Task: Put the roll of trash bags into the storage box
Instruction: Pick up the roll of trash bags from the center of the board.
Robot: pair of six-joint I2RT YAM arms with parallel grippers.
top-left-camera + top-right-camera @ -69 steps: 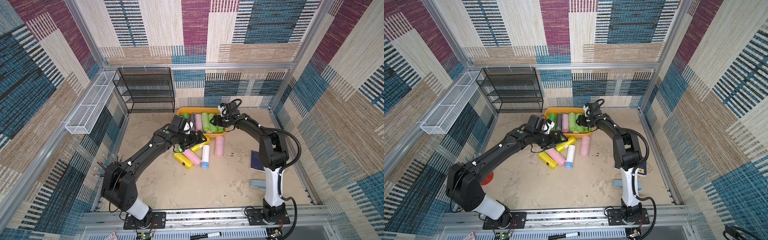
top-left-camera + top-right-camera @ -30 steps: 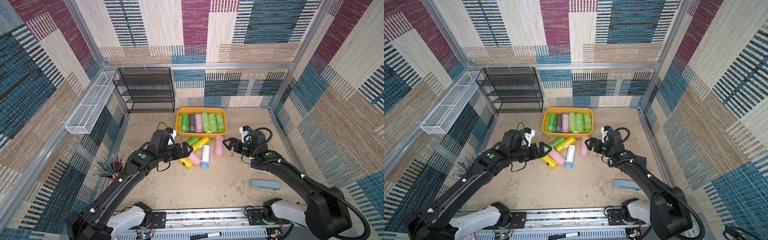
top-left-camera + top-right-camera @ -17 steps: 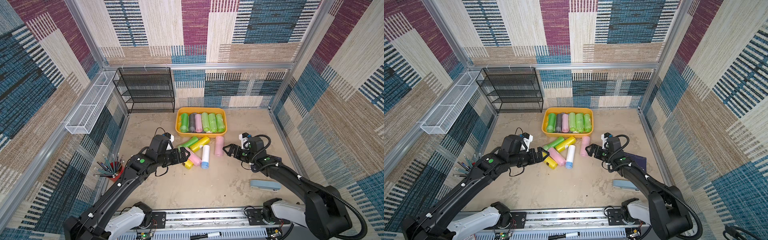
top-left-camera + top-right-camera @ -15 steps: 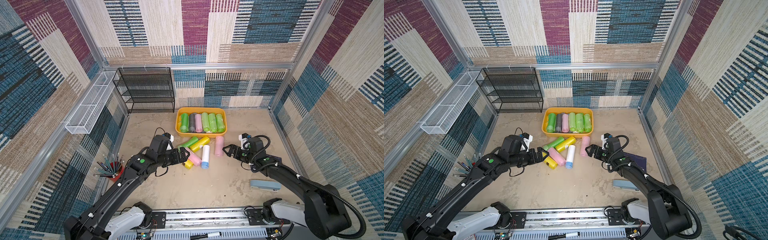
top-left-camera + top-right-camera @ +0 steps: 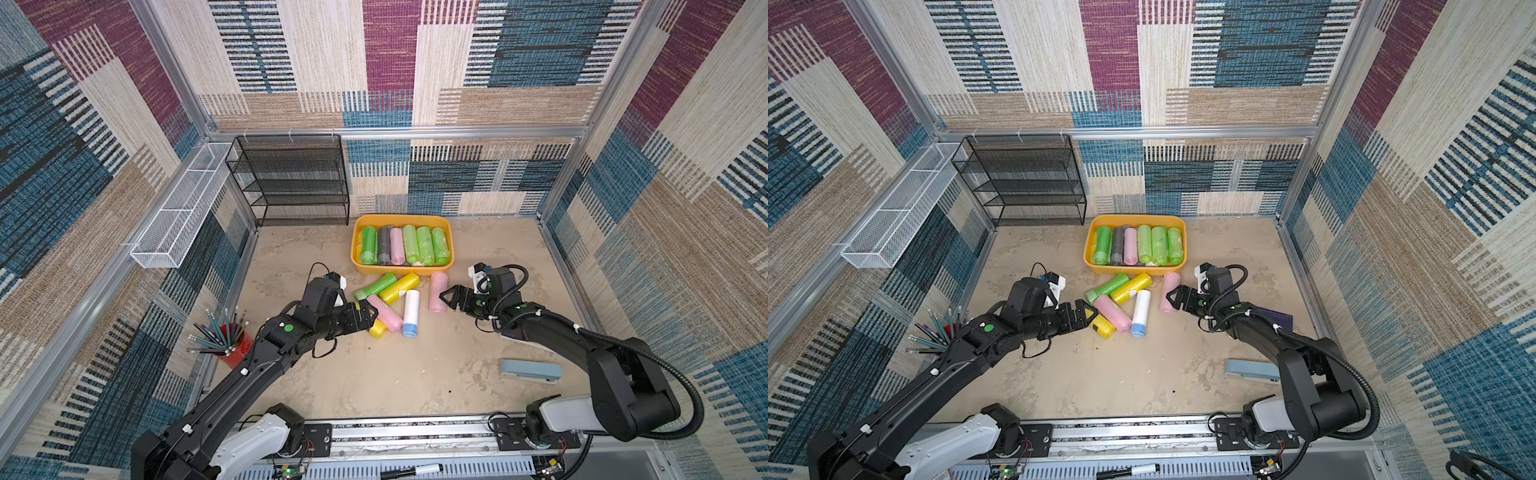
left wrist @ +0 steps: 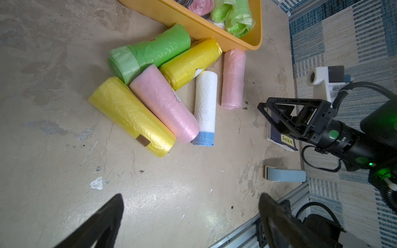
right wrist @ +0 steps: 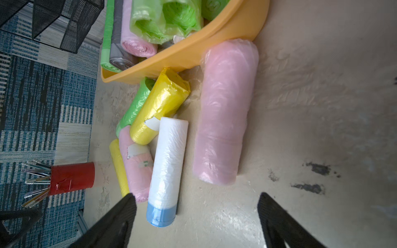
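patchwork woven walls (image 5: 390, 62), scuffed beige floor (image 5: 395, 374), storage box (image 5: 401, 217), loose rolls (image 5: 411, 311)

Patchwork woven wall panels (image 5: 415, 62) of blue, maroon and beige enclose a scuffed beige counter (image 5: 374, 374) in even light, a black mesh shelf rack (image 5: 291, 183) standing against the back wall (image 5: 457, 187) well beyond the left pincer (image 5: 371, 312).

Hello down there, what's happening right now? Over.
Left gripper open, empty. Right gripper open, facing pink roll by storage box. White roll close alongside.
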